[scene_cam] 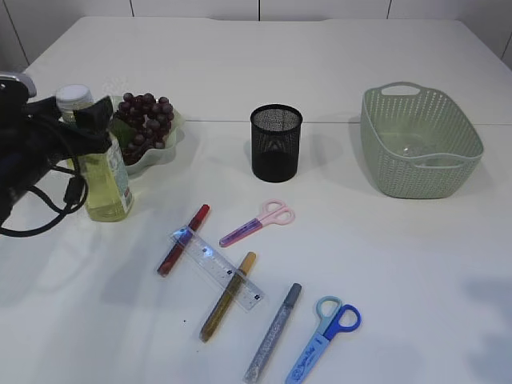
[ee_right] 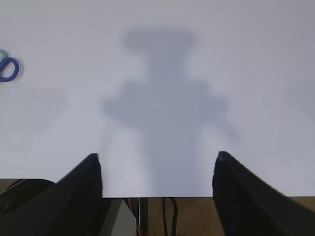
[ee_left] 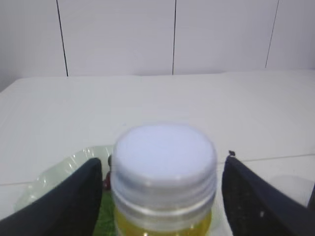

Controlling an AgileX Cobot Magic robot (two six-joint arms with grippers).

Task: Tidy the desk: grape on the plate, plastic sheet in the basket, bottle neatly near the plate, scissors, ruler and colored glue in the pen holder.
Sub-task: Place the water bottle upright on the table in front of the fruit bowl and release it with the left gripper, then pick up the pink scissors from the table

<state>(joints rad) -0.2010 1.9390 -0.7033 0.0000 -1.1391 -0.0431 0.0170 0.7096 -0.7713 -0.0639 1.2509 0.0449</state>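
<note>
A bottle (scene_cam: 102, 174) of yellow liquid with a white cap (ee_left: 163, 152) stands upright just left of the pale green plate (scene_cam: 174, 134), which holds a bunch of dark grapes (scene_cam: 145, 120). My left gripper (scene_cam: 83, 120) is open, with a finger on each side of the cap (ee_left: 161, 164) and small gaps showing. On the table lie pink scissors (scene_cam: 261, 222), blue scissors (scene_cam: 325, 339), a clear ruler (scene_cam: 218, 269), and red (scene_cam: 183, 239), gold (scene_cam: 228, 296) and silver (scene_cam: 273, 332) glue sticks. My right gripper (ee_right: 157, 158) hangs open over bare table.
A black mesh pen holder (scene_cam: 276, 142) stands at centre. A green basket (scene_cam: 376, 136) sits at the right with something clear, likely the plastic sheet (scene_cam: 415, 151), on its floor. The blue scissors' handle (ee_right: 8, 69) shows at the right wrist view's left edge.
</note>
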